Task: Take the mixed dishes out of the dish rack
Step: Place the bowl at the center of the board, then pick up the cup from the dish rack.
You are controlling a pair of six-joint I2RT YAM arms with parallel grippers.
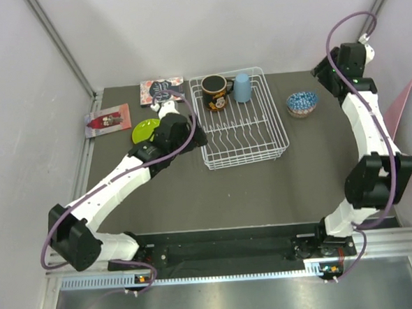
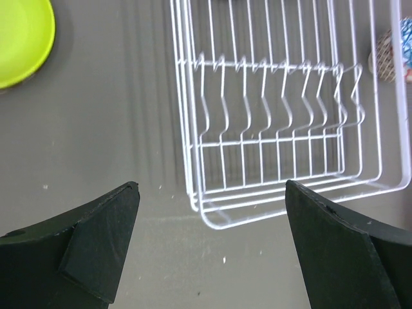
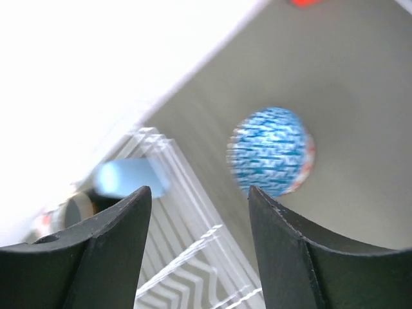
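The white wire dish rack [image 1: 240, 124] stands mid-table. At its far end sit a black cartoon mug [image 1: 215, 91] and a pale blue cup [image 1: 242, 87]. A lime-green plate [image 1: 145, 130] lies on the table left of the rack, and a blue-dotted bowl [image 1: 302, 103] lies to its right. My left gripper [image 1: 193, 133] hangs open and empty over the table by the rack's near left corner [image 2: 212, 215]; the plate [image 2: 22, 35] is just to its left. My right gripper [image 3: 199, 190] is open, high at the back right, with the bowl [image 3: 270, 151] and the cup [image 3: 125, 177] blurred below.
Two flat printed cards [image 1: 161, 89] [image 1: 107, 119] lie at the back left of the table. A pink binder [image 1: 407, 118] leans at the right edge beside the right arm. White walls close in the back and sides.
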